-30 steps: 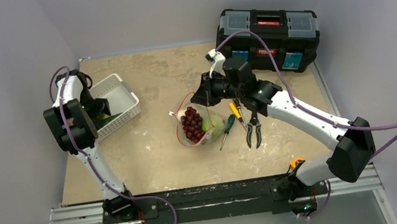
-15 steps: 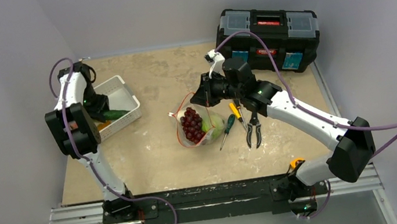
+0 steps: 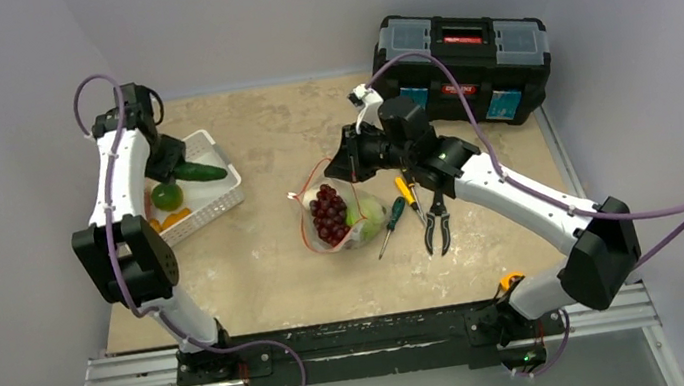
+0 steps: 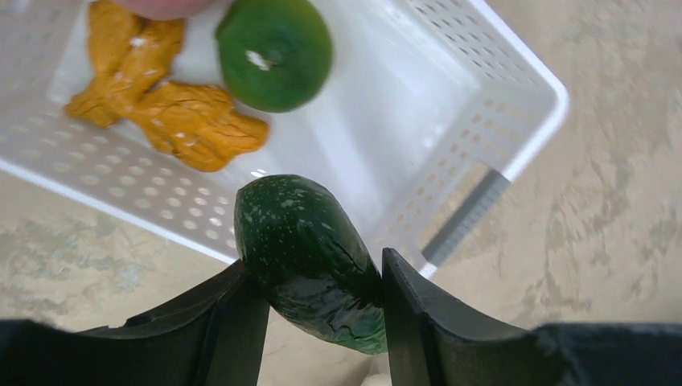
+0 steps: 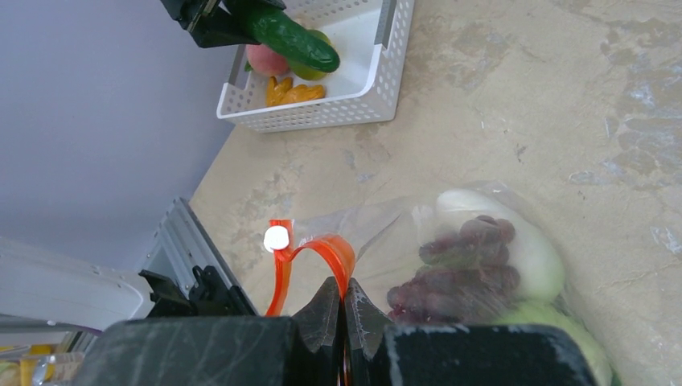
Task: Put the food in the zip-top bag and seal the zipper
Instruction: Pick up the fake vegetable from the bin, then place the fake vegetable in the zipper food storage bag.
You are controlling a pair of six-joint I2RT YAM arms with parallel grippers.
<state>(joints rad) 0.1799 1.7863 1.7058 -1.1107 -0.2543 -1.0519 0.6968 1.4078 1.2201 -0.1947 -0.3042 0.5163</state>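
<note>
My left gripper is shut on the dark green cucumber and holds it above the white basket. From the top view the cucumber sticks out to the right of the left gripper. A green round fruit and a pink peach lie in the basket. The clear zip-top bag lies mid-table with the grape bunch and a pale cabbage inside. My right gripper is shut on the orange-red zipper, lifting the bag's mouth.
Orange toy pieces also lie in the basket. Two screwdrivers and black pliers lie just right of the bag. A black toolbox stands at the back right.
My left gripper closed on the cucumber in the basket and raised it, the arm swinging toward the back. The right gripper stayed on the zipper, hardly moving.
</note>
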